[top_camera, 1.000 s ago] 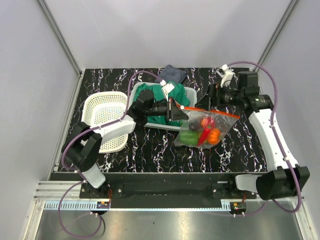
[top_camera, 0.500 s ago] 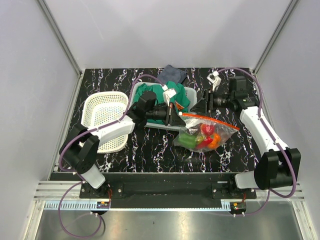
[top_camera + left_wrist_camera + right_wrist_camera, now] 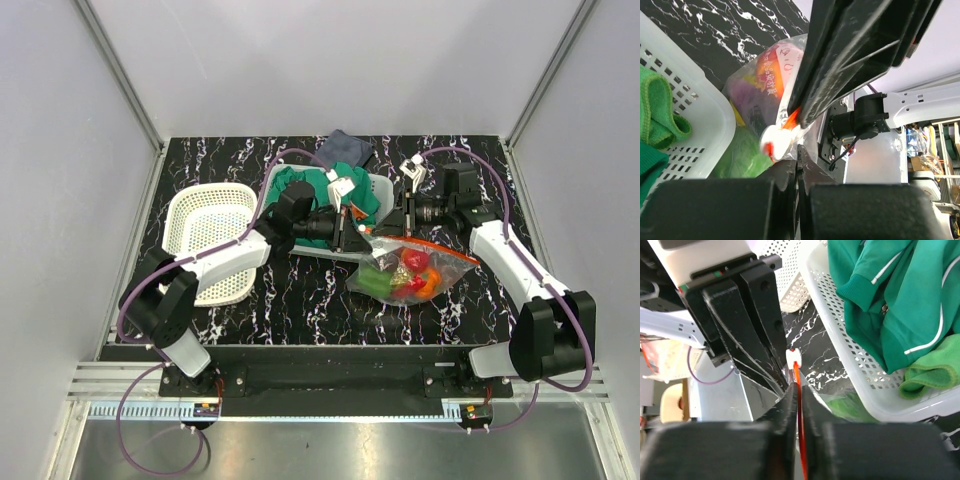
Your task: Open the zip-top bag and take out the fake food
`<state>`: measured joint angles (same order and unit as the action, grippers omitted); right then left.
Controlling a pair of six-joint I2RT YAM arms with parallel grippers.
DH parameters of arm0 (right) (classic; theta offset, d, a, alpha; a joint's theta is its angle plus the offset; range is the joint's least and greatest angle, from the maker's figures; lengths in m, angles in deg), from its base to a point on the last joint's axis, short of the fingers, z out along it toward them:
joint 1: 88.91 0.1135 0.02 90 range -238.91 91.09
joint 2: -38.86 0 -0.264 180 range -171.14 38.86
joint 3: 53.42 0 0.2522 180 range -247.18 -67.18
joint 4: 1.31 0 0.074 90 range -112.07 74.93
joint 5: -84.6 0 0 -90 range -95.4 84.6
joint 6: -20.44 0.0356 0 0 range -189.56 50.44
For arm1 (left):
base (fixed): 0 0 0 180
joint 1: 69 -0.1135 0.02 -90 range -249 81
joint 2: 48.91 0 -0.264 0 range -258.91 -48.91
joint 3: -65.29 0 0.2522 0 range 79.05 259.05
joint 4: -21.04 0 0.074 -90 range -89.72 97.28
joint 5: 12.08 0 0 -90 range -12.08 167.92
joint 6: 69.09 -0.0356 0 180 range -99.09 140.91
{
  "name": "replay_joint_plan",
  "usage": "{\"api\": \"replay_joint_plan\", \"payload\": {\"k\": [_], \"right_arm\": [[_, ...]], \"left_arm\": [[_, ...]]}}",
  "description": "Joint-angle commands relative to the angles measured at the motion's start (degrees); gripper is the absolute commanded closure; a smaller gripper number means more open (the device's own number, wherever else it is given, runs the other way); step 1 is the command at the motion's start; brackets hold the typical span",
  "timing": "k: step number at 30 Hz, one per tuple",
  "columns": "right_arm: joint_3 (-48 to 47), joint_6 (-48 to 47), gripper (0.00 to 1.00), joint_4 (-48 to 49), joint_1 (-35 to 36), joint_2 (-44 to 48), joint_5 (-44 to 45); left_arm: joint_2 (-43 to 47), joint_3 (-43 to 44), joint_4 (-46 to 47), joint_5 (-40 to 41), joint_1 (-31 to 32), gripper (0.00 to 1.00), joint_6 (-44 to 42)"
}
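Note:
The zip-top bag (image 3: pixel 405 272) hangs clear and crinkly just above the table centre, its orange-red zip strip (image 3: pixel 430 245) stretched along the top. Fake food shows inside: a red fruit (image 3: pixel 415 262), an orange piece (image 3: pixel 428 286) and a green piece (image 3: pixel 376 281). My left gripper (image 3: pixel 358 233) is shut on the bag's left corner; in its wrist view the jaws (image 3: pixel 800 155) meet beside the white slider (image 3: pixel 776 143). My right gripper (image 3: pixel 400 224) is shut on the zip strip (image 3: pixel 798 377) close behind the slider (image 3: pixel 794 357), nose to nose with the left one.
A white perforated basket (image 3: pixel 378 188) holding a green garment (image 3: pixel 312 190) stands right behind the bag. A rectangular white basket (image 3: pixel 205 215) sits at the left. A dark cloth (image 3: pixel 346 148) lies at the back edge.
My right gripper has swung left to the bag's mouth and gone from open to shut on the zip strip. The bag's top edge has shifted slightly to the front; the left gripper kept its hold.

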<state>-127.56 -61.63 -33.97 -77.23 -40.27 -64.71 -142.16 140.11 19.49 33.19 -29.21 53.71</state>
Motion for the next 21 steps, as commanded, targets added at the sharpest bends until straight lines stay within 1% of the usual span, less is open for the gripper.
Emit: {"api": "replay_joint_plan", "payload": {"k": [1,3,5,6,7,8,10,12,14,16,17,20,21], "right_arm": [[0.09,0.43,1.0,3.78,0.45,1.61,-0.73],[0.53,0.34,1.0,4.04,0.53,3.19,1.91],[0.61,0.69,1.0,4.65,0.53,4.68,2.18],[0.53,1.3,1.0,4.83,0.53,4.95,2.01],[0.44,1.57,1.0,4.92,0.53,5.3,1.92],[0.26,1.83,1.0,4.92,0.45,5.39,1.66],[0.35,2.01,1.0,4.83,0.53,5.48,1.83],[0.61,2.18,1.0,4.83,0.53,5.48,1.39],[0.96,2.18,1.0,4.75,0.53,5.57,0.95],[1.4,2.18,1.0,4.83,0.53,5.83,1.21],[1.58,2.18,1.0,4.75,0.53,6.09,1.13],[1.76,1.92,1.0,4.05,0.45,6.97,1.21],[1.84,1.57,1.0,3.78,0.36,7.24,1.3]], "left_arm": [[2.28,3.54,-1.12,2.36,0.29,1.0,-1.68],[2.55,3.8,-2.36,3.59,0.29,1.0,-2.21],[3.16,3.63,-4.12,4.38,0.2,0.89,-2.65],[3.34,2.76,-3.43,5.08,0.2,0.83,-2.39],[3.78,1.97,-2.37,5.18,0.2,0.73,-1.43],[3.95,1.18,-1.15,5.18,0.2,0.67,-0.81],[4.04,-0.5,1.84,5.18,0.2,0.58,0.94],[3.69,-1.64,5.43,4.39,0.2,0.55,3.14],[3.78,-2.34,8.0,3.95,0.2,0.55,4.55],[3.87,-2.96,10.29,3.77,0.11,0.6,5.44],[4.04,-3.05,10.29,4.12,-0.15,0.68,5.44],[4.57,-3.93,11.26,3.95,-1.38,0.82,6.05],[5.09,-4.28,11.78,3.77,-1.73,0.91,6.31]]}}
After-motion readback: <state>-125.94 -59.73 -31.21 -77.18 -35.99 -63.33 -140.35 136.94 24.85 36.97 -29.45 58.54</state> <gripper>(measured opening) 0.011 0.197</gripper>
